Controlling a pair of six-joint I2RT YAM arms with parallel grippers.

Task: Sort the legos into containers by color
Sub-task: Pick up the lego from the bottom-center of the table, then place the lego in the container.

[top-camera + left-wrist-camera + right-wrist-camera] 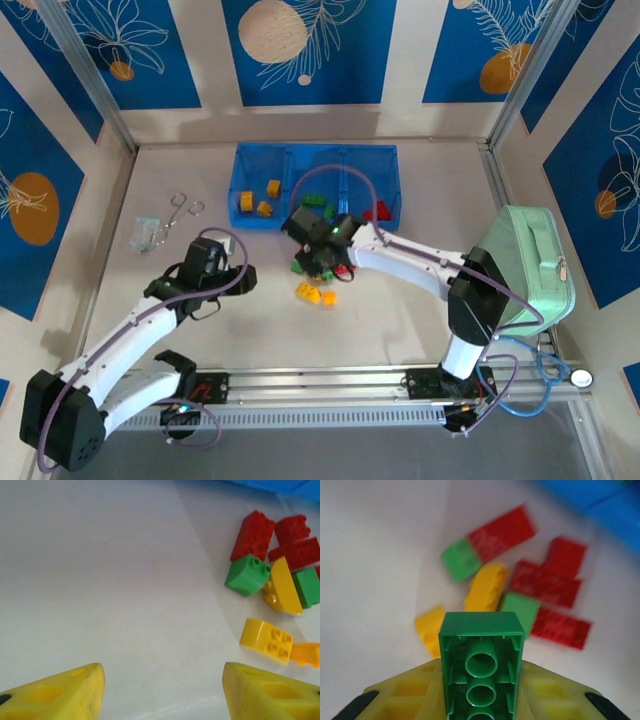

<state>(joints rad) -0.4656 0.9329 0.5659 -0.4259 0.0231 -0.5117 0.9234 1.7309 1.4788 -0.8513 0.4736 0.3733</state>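
Sorted: in the blue tray (250, 160), upper centre, yellow legos (258, 198) sit in the left compartment, green in the middle one, red in the right one.
Left over: a mixed pile (272, 575) of red, green and yellow lies on the counter (100, 580) below the tray.
Right hand (480, 700): closed on a green brick (481, 650), above the pile.
Left hand (162, 695): open and empty, to the left of the pile.
Progress: probably about halfway.
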